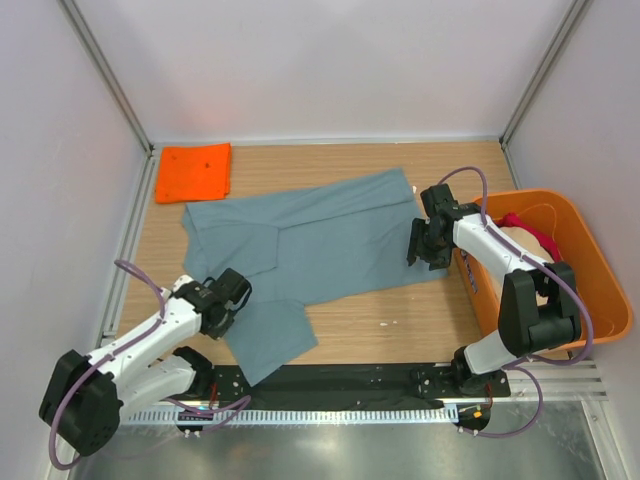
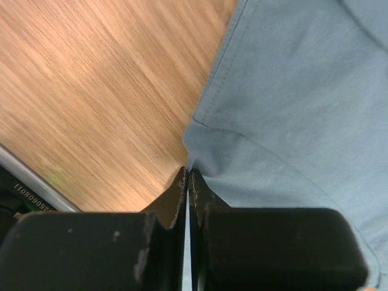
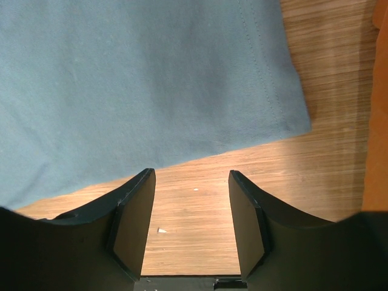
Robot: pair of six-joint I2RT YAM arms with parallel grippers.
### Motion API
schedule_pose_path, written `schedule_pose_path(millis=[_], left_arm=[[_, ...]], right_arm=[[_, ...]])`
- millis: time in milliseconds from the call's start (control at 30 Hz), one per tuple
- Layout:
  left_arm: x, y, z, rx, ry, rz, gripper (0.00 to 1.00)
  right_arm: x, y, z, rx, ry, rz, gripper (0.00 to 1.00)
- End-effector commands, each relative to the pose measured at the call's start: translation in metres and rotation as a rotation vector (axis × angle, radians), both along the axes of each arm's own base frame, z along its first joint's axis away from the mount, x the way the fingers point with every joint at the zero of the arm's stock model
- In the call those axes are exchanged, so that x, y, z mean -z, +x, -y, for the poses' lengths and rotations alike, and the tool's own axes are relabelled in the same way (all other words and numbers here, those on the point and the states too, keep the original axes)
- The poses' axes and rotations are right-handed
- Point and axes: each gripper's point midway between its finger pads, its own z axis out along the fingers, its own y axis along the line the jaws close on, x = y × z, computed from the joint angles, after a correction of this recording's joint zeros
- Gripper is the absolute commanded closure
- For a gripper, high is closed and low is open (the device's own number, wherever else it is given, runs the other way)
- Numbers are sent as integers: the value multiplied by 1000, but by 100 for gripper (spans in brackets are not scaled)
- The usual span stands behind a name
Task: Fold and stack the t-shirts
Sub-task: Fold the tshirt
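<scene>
A large grey-blue t-shirt point(image 1: 320, 240) lies spread across the wooden table, one sleeve toward the near left. My left gripper point(image 1: 224, 305) is at that sleeve's left edge. In the left wrist view its jaws point(image 2: 188, 171) are shut, pinching a corner of the grey-blue t-shirt point(image 2: 291, 97). My right gripper point(image 1: 424, 250) hovers at the shirt's right end. It stands open point(image 3: 191, 176) over bare wood just off the hem of the t-shirt point(image 3: 151, 79), with nothing between its fingers. A folded orange t-shirt point(image 1: 194, 171) lies at the far left.
An orange plastic tub point(image 1: 590, 260) stands at the right table edge, close beside the right arm, holding red cloth point(image 1: 532, 232) and beige cloth point(image 1: 515, 248). Its wall shows at the right edge of the right wrist view point(image 3: 379, 121). White walls enclose the table.
</scene>
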Motion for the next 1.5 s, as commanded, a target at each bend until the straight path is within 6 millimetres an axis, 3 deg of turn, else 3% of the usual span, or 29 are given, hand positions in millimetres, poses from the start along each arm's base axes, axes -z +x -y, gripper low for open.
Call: schedule_pose_path(millis=[0, 167, 433, 533, 733, 1100, 1467], left_arm=[[-29, 11, -17, -14, 94, 73, 100], [-59, 3, -33, -19, 151, 81, 100], [-72, -17, -45, -80, 152, 72, 100], [-79, -14, -47, -89, 134, 127, 100], [-74, -9, -38, -67, 108, 118, 100], [-79, 3, -31, -13, 108, 132, 100], [-83, 5, -32, -17, 114, 147, 100]], right_arm=[[-10, 3, -1, 2, 12, 30, 43], [-8, 0, 2, 15, 2, 16, 43], [-2, 0, 10, 104, -25, 18, 44], [0, -10, 15, 149, -38, 21, 47], [13, -36, 29, 226, -83, 5, 49], [18, -19, 45, 358, -134, 143, 52], [50, -34, 45, 368, -147, 73, 54]])
